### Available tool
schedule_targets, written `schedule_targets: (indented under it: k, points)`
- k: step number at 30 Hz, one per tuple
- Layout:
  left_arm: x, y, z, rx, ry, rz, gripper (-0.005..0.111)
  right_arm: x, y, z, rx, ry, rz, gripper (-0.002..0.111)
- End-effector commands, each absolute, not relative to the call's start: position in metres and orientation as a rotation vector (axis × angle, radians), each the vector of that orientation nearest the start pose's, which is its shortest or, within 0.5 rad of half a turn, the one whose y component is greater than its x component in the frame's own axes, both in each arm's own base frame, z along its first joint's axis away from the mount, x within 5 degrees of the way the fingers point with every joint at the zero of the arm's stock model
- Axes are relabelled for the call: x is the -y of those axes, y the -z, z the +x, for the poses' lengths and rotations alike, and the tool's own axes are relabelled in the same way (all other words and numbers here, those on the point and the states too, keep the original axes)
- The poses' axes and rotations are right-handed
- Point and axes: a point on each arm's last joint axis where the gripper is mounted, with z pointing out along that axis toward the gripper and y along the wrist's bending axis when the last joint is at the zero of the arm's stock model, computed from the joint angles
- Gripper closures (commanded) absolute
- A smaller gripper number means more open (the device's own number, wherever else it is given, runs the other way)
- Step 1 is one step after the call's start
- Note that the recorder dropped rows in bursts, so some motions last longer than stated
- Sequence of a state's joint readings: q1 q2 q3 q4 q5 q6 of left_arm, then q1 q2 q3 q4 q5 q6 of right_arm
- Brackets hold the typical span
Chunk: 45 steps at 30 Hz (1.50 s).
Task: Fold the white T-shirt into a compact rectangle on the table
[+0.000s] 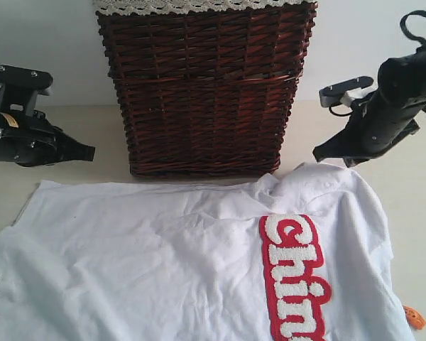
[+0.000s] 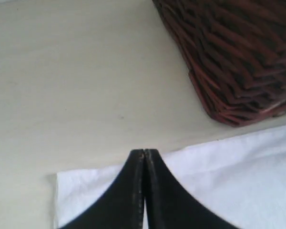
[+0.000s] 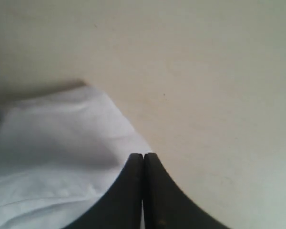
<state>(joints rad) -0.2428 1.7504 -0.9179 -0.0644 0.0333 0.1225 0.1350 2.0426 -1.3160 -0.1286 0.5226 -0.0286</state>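
The white T-shirt (image 1: 163,263) lies spread and wrinkled on the pale table (image 1: 412,213), filling the near part of the exterior view. Its red band (image 1: 295,277) of fuzzy white letters runs from far to near, so the shirt's long axis seems to run side to side, from one arm to the other. A small orange thing (image 1: 414,316) shows at the shirt's near right edge, too small to identify.

Farther back, the left gripper (image 1: 91,152) hangs above the table with its jaws pressed together, holding nothing. The shirt's far left corner lies below and just outward of its tips. The right gripper (image 1: 318,153) is likewise closed and empty. A bunched fold, possibly a sleeve or shoulder, rises just beneath its tips. By my judgement the right arm is the nearer to cloth, and either must open before it can take an edge.

The left wrist view shows what the exterior view does not. The left tips sit over the shirt's squared corner, with bare table ahead and the basket off to one side. The right wrist view shows the right tips on the shirt's rounded edge, cloth to one side, table to the other.

Behind the shirt stands a dark wicker basket (image 1: 206,92) topped with white lace trim (image 1: 199,6).
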Motion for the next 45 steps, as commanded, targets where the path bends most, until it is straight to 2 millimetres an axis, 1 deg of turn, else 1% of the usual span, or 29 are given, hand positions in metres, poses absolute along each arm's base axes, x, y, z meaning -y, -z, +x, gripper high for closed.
schedule_targets:
  k: [1,2,3,4,5,6,7,9,11,17,18,21,23,26,28,31,33,35,38,42,45]
  points:
    - [0.087,-0.195,0.345,-2.506,0.074,0.474,0.107,-0.054,-0.194,0.401,-2.623,-0.004,-0.381,0.108]
    - [0.088,-0.199,0.344,-2.542,0.080,0.495,0.107,-0.055,-0.202,0.397,-2.623,-0.014,-0.386,0.108]
    - [0.088,-0.204,0.339,-2.589,0.094,0.540,0.107,-0.054,-0.217,0.390,-2.624,-0.014,-0.393,0.108]
    - [0.088,-0.206,0.334,-2.605,0.103,0.588,0.107,-0.053,-0.225,0.385,-2.625,-0.012,-0.395,0.108]
    - [0.088,-0.206,0.325,-2.649,0.123,0.664,0.107,-0.052,-0.240,0.375,-2.622,-0.011,-0.411,0.108]
    - [0.088,-0.202,0.316,-2.703,0.135,0.740,0.107,-0.051,-0.247,0.369,-2.613,-0.009,-0.417,0.108]
    - [0.087,-0.194,0.303,-2.806,0.171,0.803,0.107,-0.050,-0.255,0.358,-2.596,-0.009,-0.414,0.108]
    - [0.089,-0.178,0.287,-2.947,0.215,0.858,0.107,-0.049,-0.262,0.347,-2.581,-0.025,-0.400,0.108]
    - [0.092,-0.163,0.275,-3.031,0.217,0.927,0.107,-0.051,-0.265,0.337,-2.574,-0.071,-0.388,0.108]
    - [0.102,-0.132,0.242,-3.135,0.189,1.093,0.107,-0.056,-0.276,0.313,-2.531,-0.187,-0.414,0.108]
    - [0.101,-0.127,0.237,-3.149,0.167,1.115,0.107,-0.057,-0.278,0.311,-2.520,-0.208,-0.411,0.108]
    - [0.095,-0.113,0.225,-3.219,0.076,1.107,0.107,-0.060,-0.289,0.304,-2.475,-0.265,-0.418,0.108]
    - [0.090,-0.107,0.219,-3.265,0.023,1.110,0.107,-0.062,-0.294,0.301,-2.452,-0.294,-0.424,0.108]
    - [0.089,-0.105,0.212,-3.304,0.021,1.119,0.107,-0.063,-0.300,0.298,-2.425,-0.315,-0.431,0.108]
    - [0.090,-0.104,0.207,-3.329,0.010,1.130,0.107,-0.064,-0.300,0.298,-2.423,-0.324,-0.427,0.108]
    - [0.094,-0.102,0.197,-3.335,-0.007,1.188,0.107,-0.064,-0.300,0.298,-2.423,-0.330,-0.423,0.108]
    - [0.098,-0.103,0.196,-3.317,-0.039,1.194,0.107,-0.064,-0.301,0.298,-2.423,-0.332,-0.422,0.108]
    - [0.099,-0.107,0.201,-3.249,-0.096,1.124,0.107,-0.064,-0.298,0.297,-2.430,-0.338,-0.418,0.108]
    - [0.101,-0.117,0.212,-3.125,-0.113,0.987,0.107,-0.064,-0.294,0.297,-2.431,-0.333,-0.411,0.108]
    - [0.107,-0.138,0.228,-2.919,-0.062,0.791,0.107,-0.064,-0.281,0.297,-2.447,-0.317,-0.421,0.108]
    - [0.110,-0.148,0.236,-2.801,-0.019,0.740,0.107,-0.065,-0.266,0.303,-2.511,-0.325,-0.431,0.108]
